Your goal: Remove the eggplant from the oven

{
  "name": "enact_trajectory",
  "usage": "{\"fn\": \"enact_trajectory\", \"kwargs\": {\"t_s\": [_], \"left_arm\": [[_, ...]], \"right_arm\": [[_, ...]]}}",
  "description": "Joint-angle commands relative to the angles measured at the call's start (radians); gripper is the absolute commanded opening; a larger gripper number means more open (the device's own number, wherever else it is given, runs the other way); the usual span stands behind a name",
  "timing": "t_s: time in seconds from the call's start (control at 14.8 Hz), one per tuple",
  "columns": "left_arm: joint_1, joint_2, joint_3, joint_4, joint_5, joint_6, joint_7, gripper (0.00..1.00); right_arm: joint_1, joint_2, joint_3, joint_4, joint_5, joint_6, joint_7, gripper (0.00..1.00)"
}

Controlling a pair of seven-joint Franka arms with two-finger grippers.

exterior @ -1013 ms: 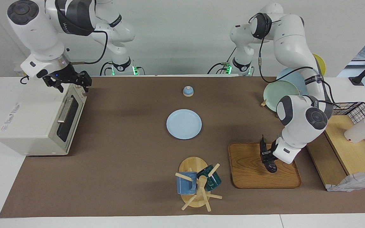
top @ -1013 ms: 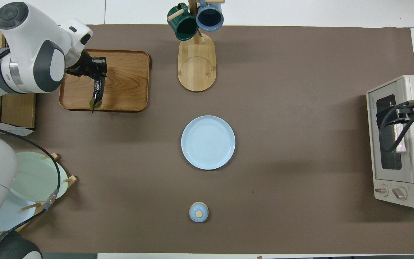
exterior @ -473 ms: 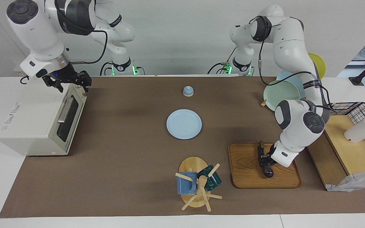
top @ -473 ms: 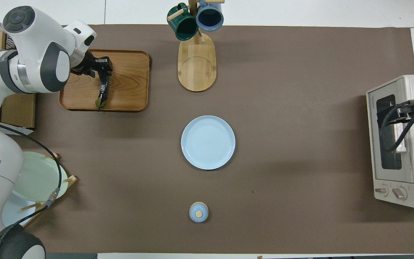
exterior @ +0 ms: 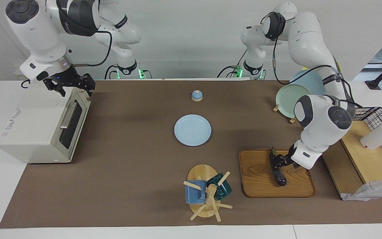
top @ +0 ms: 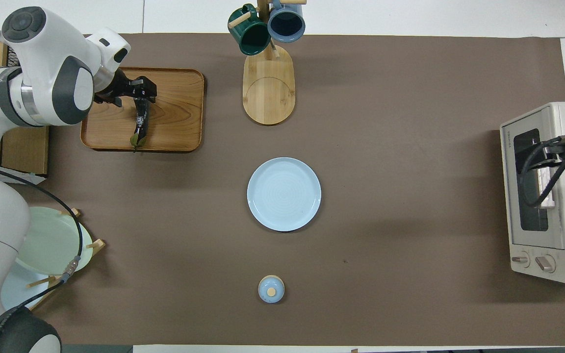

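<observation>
The eggplant lies flat on the wooden tray at the left arm's end of the table, outside the oven. In the overhead view the eggplant has its green tip toward the robots. My left gripper hangs just over the eggplant with its fingers apart, and also shows in the overhead view. The white oven stands at the right arm's end with its dark glass door shut. My right gripper waits over the middle of the oven's top edge on the door side.
A light blue plate lies mid-table, with a small blue lidded pot nearer the robots. A mug tree with two mugs stands beside the tray. A rack of plates and a wire basket stand near the left arm.
The left gripper lowered the eggplant from a tilted hold onto the tray, let it go and drew back a little. The right arm has hardly moved.
</observation>
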Motion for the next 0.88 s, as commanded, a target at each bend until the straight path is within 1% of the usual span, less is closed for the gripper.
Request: {"fn": "enact_trajectory", "kwargs": {"t_s": [0.0, 0.27, 0.41, 0.54, 0.61, 0.74, 0.81], "left_arm": [[0.019, -0.142, 0.009, -0.051, -0.013, -0.103, -0.001, 1.00], [0.019, -0.290, 0.018, -0.055, -0.005, -0.302, -0.009, 1.00], [0.019, -0.378, 0.018, -0.089, -0.005, -0.385, -0.007, 1.00], [0.026, -0.487, 0.018, -0.173, 0.007, -0.443, -0.001, 1.00], [0.026, -0.539, 0.018, -0.231, 0.010, -0.447, -0.001, 1.00], [0.025, -0.619, 0.018, -0.335, 0.010, -0.445, -0.001, 1.00], [0.025, -0.645, 0.017, -0.386, 0.010, -0.444, -0.001, 1.00]], "right_arm": [[-0.020, 0.000, 0.007, 0.014, 0.034, -0.013, -0.017, 1.00], [-0.022, -0.001, 0.003, 0.014, 0.052, -0.007, -0.016, 1.00], [-0.023, -0.001, 0.003, 0.017, 0.052, -0.007, -0.016, 1.00], [-0.023, -0.003, 0.001, 0.017, 0.051, -0.007, -0.014, 1.00], [-0.023, -0.003, 0.001, 0.017, 0.051, -0.004, -0.014, 1.00], [-0.026, -0.003, -0.013, 0.017, 0.051, -0.001, -0.014, 1.00], [-0.026, -0.003, -0.017, 0.017, 0.052, -0.002, -0.011, 1.00]]}}
